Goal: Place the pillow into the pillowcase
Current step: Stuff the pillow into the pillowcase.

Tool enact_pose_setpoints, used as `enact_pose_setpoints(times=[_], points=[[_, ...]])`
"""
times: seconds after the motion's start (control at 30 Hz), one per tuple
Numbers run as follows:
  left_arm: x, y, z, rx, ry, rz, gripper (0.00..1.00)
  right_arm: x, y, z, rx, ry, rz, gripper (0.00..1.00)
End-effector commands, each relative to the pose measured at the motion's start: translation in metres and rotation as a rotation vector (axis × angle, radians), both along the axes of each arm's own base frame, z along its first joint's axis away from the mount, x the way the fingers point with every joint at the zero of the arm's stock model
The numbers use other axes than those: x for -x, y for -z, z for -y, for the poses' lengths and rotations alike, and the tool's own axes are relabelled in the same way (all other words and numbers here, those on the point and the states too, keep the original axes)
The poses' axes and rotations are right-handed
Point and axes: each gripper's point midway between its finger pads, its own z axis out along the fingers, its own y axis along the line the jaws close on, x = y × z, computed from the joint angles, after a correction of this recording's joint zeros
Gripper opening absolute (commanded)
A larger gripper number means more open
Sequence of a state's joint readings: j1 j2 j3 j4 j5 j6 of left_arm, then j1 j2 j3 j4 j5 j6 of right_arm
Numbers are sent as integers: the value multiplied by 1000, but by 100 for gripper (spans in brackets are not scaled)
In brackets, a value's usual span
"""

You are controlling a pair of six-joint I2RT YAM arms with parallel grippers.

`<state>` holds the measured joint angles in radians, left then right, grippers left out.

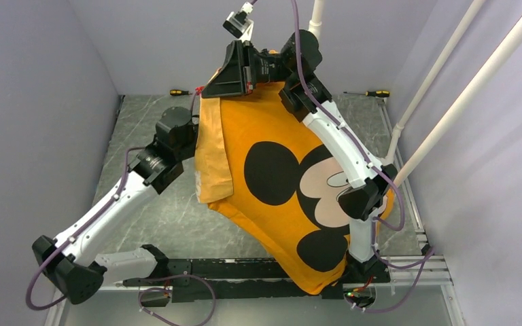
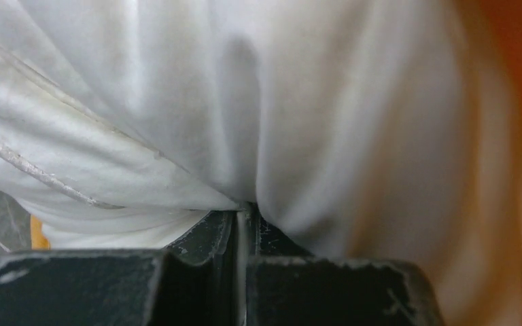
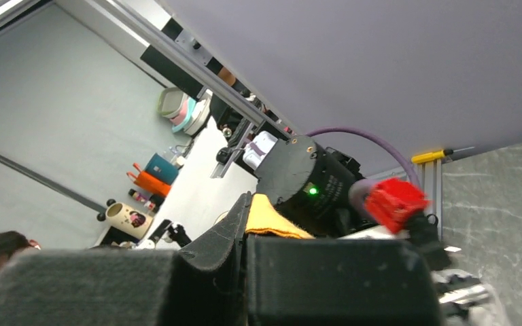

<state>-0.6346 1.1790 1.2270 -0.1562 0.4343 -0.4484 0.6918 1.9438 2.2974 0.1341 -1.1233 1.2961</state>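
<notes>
I see the right claw (image 3: 247,227) pinching the pillowcase (image 1: 272,136) corner up high, case hanging over the counter (image 1: 163,224), the left claw (image 2: 245,216) clamped on a pillow (image 2: 245,102) fold beside orange cloth, so I judge the pillow mostly in, final seating left.

Clamped tight: left pincer (image 2: 245,212) low, right pincer (image 3: 246,204) raised.

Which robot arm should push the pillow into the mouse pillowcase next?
Probably left: the left gripper is shut on the white pillow. The right gripper is busy pinching an edge of the pillowcase, holding it up high.
</notes>
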Motion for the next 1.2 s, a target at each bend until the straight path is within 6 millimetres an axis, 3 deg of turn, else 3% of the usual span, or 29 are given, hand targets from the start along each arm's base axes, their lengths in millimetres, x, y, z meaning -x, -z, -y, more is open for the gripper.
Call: enact_pose_setpoints(times=[0.0,0.13,0.23,0.33,0.47,0.57,0.63,0.73,0.77,0.93,0.97,1.17], points=[[102,-63,24,162,390,234,0,-15,-74,12,-283,196,82,0],[123,-98,-8,223,325,357,0,-28,-79,13,-300,198,68,0],[140,-122,-16,257,363,394,0,-27,-74,4,-319,148,50,0],[153,-145,-12,263,446,391,0,-20,-68,-6,-315,109,46,0],[154,-158,2,256,472,441,0,-9,-69,-4,-326,72,62,0],[148,-159,22,215,478,457,0,-8,-67,0,-308,83,67,0],[140,-146,45,147,464,432,0,-12,-61,3,-274,118,73,1],[137,-128,70,65,440,429,0,-25,-48,14,-217,211,83,26],[135,-123,74,54,430,424,0,-32,-40,20,-183,259,89,42],[117,-104,66,66,301,416,0,-51,-25,89,-42,599,128,86],[117,-102,63,67,288,411,0,-51,-24,104,-26,655,134,91],[114,-82,63,31,275,375,0,-29,-7,171,127,936,153,96]])
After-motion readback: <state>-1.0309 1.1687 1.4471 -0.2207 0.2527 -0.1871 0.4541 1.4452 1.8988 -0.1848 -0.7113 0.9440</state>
